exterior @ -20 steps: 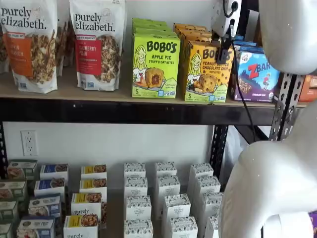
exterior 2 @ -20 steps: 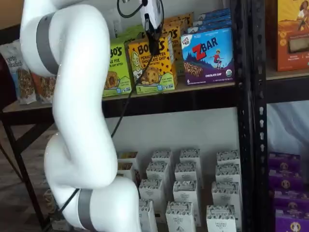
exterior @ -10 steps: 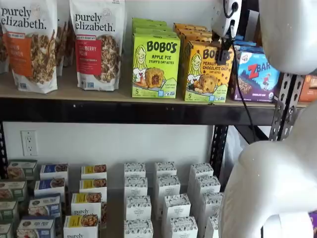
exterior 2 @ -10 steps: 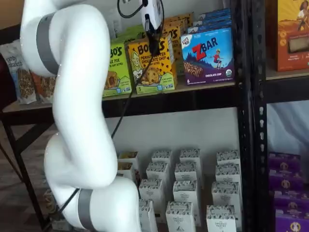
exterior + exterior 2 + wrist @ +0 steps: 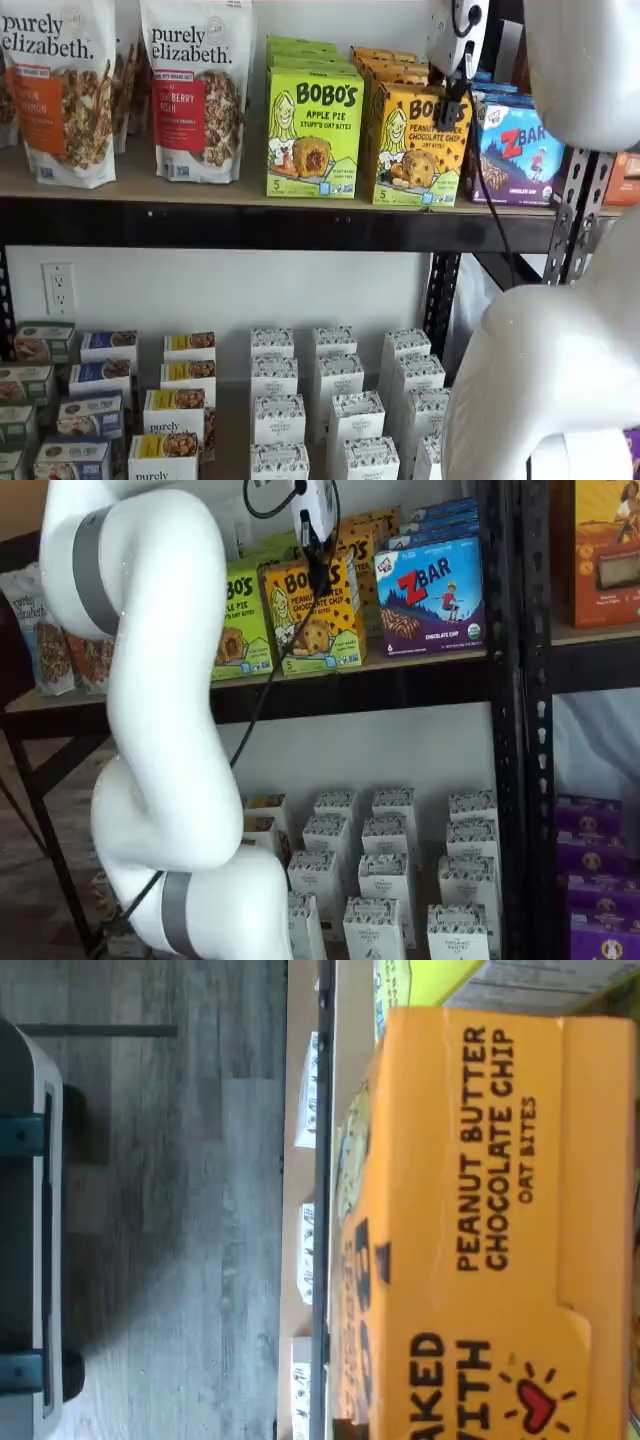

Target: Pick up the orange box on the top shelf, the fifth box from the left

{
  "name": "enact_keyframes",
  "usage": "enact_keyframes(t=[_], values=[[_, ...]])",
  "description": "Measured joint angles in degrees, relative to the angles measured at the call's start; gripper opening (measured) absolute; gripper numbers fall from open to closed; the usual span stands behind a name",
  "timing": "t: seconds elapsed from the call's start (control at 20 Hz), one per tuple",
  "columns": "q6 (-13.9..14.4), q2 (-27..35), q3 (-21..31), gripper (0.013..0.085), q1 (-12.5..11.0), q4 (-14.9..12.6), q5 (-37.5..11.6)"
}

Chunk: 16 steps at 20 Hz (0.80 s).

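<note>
The orange box (image 5: pixel 415 150) stands upright on the top shelf (image 5: pixel 250 225), between a lime-green box and a blue box; it shows in both shelf views (image 5: pixel 325 630). More orange boxes stand behind it. The wrist view shows its orange lid (image 5: pixel 480 1240) close up, printed "Peanut Butter Chocolate Chip". My gripper (image 5: pixel 450 105) hangs at the box's upper front, white body above, a black finger and a cable over the box face; it also shows in a shelf view (image 5: pixel 318 575). No gap between the fingers shows, so I cannot tell its state.
A lime-green Apple Pie box (image 5: pixel 313 130) stands left of the orange box, and a ZBar box (image 5: pixel 520 150) right of it. Granola bags (image 5: pixel 195 90) fill the shelf's left. Small white cartons (image 5: pixel 335 400) stand on the lower level. A black upright (image 5: pixel 505 680) rises right of the ZBar.
</note>
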Motion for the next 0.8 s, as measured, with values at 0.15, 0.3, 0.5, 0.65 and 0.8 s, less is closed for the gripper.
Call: enact_keyframes(t=[0.15,0.3,0.5,0.65,0.8], values=[[-0.1,-0.1,0.0,0.025,-0.1,0.2,0.0],[-0.2,0.0,-0.1,0.021,-0.3,0.5,0.1],[-0.3,0.4,-1.0,0.017,-0.4,0.5,1.2],[-0.3,0.8,-1.7,0.017,-0.4,0.6,2.3],[-0.2,0.6,-1.9,0.017,-0.4,1.0,3.1]])
